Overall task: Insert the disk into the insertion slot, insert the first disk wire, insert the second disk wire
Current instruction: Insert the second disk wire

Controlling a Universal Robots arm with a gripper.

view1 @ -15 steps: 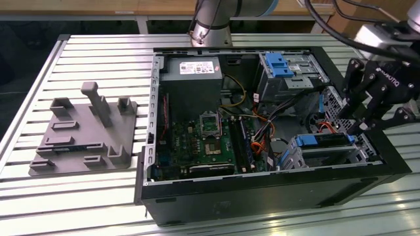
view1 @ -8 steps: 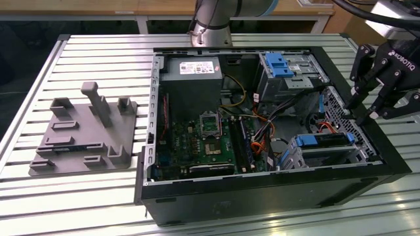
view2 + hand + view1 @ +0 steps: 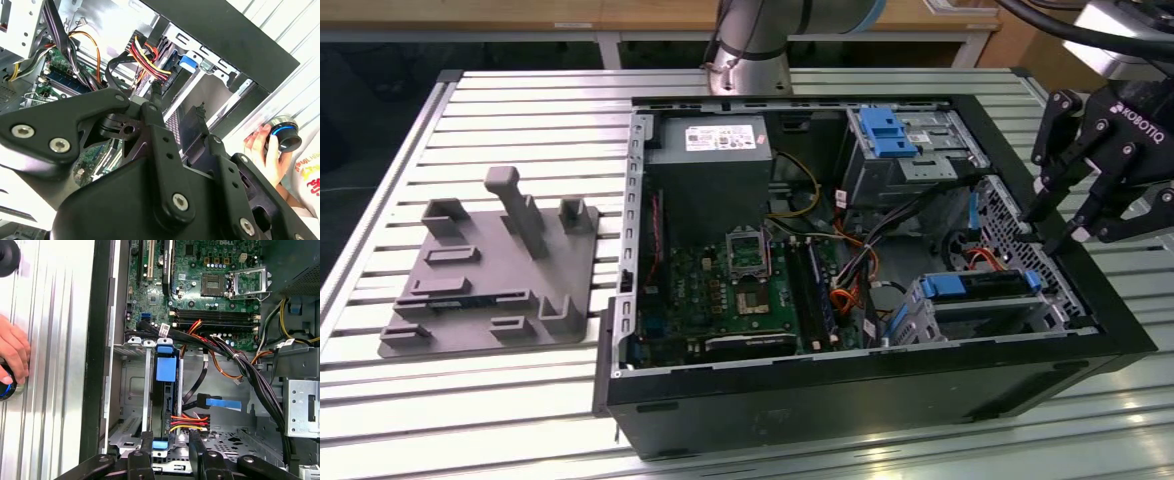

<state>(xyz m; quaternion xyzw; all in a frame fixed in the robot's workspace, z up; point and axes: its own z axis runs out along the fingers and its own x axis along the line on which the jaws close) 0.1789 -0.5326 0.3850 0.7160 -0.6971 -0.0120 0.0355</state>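
The disk with its blue bracket sits inside the insertion slot, a low silver cage at the case's corner on the exterior view's right. In the first wrist view the disk shows edge-on inside the cage. A red, yellow and black wire bundle ends right beside the disk's end. A black cable with a blue plug hangs loose a little away from it. My gripper hovers above the cage, open and holding nothing, with the disk's end between its fingertips in the first wrist view.
A taller metal bay with a blue latch stands further back. Cable bundles cross from the motherboard toward the bays. A person's hand rests on a black and blue knob outside the case. A grey fixture lies on the slatted table.
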